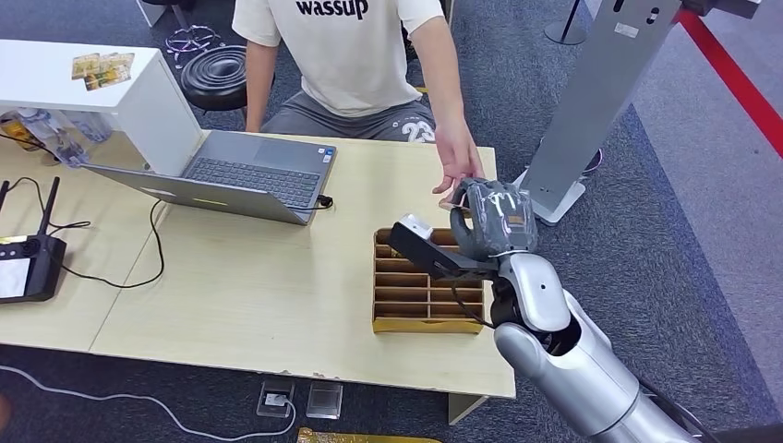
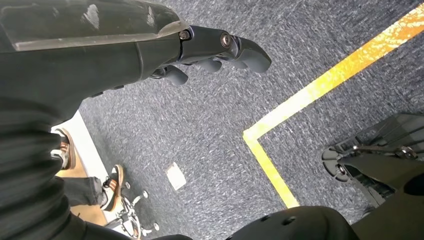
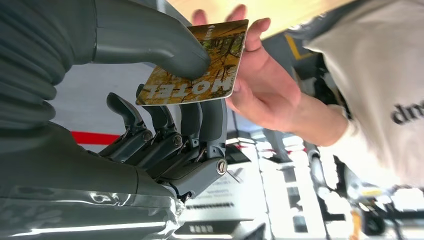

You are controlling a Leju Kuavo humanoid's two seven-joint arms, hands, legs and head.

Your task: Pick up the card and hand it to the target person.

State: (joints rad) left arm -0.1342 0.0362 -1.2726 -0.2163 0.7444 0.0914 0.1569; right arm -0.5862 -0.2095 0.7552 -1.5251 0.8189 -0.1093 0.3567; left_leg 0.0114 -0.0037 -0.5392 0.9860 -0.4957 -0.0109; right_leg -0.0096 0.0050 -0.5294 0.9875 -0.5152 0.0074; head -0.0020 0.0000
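The right robot hand (image 1: 494, 217) is raised just past the far end of the slotted wooden box (image 1: 427, 293) that lies on the worktop (image 1: 258, 277). It holds the card (image 3: 197, 65), pinched between the thick thumb on its upper face and the darker fingers (image 3: 200, 120) beneath it. The card is printed in yellow and brown with the word "HOTEL" along one edge. The person's hand (image 3: 265, 90) is open, palm toward the card, with the fingertips touching its far edge; in the head view that hand (image 1: 459, 171) reaches over the worktop's far edge, right beside the robot hand.

The person (image 1: 346, 65) wears a pale T-shirt and sits beyond the slotted box, on the far side of the worktop. An open laptop (image 1: 235, 175) sits on the worktop to the left of the box, and a black remote controller (image 1: 28, 263) with antennas lies further left, well apart from the box. A few more cards (image 1: 102, 69) rest on a white shelf (image 1: 92, 88) behind the laptop.

The left robot hand (image 2: 220, 52) hangs over blue-grey carpet (image 2: 210, 130) marked with a yellow line (image 2: 320, 85); its fingers are extended open and hold nothing.
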